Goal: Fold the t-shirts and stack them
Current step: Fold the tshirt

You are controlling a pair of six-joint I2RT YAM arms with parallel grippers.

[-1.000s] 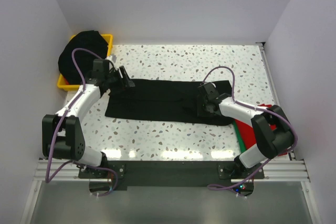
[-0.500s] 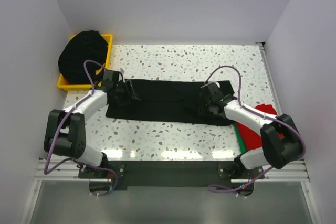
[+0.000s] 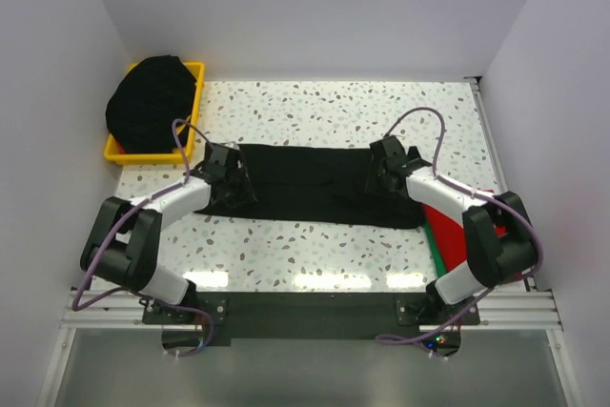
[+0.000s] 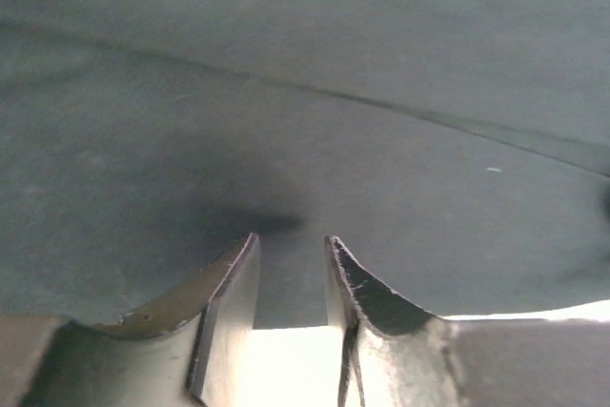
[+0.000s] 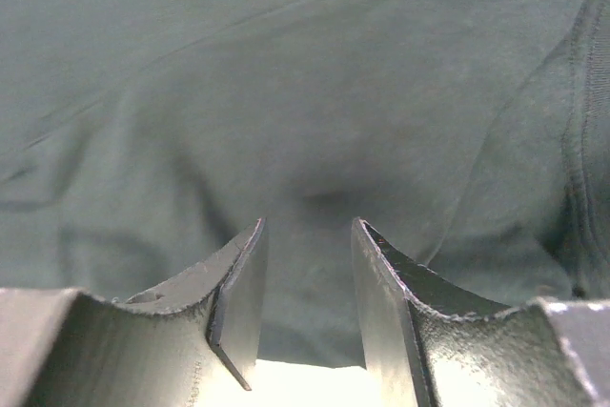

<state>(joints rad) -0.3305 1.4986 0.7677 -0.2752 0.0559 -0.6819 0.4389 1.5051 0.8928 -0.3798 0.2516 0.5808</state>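
A black t-shirt [image 3: 305, 183], folded into a long strip, lies flat across the middle of the table. My left gripper [image 3: 236, 181] rests on its left end, jaws a little apart, tips on the cloth. In the left wrist view the gripper [image 4: 291, 240] shows the shirt [image 4: 305, 92] ahead, with its edge between the fingers. My right gripper [image 3: 375, 176] is moving just above the shirt's right end, jaws also a little apart. In the right wrist view the gripper [image 5: 307, 224] hovers over wrinkled cloth [image 5: 286, 73]. A red t-shirt [image 3: 456, 234] lies at the right, partly under the right arm.
A yellow bin [image 3: 197, 71] at the back left holds a heap of black shirts [image 3: 152, 102]. A green edge [image 3: 433, 253] shows beside the red shirt. White walls close in the table on three sides.
My left gripper has moved right and nearer, from the bin side onto the shirt's left end. My right gripper has shifted a little farther back over the right end.
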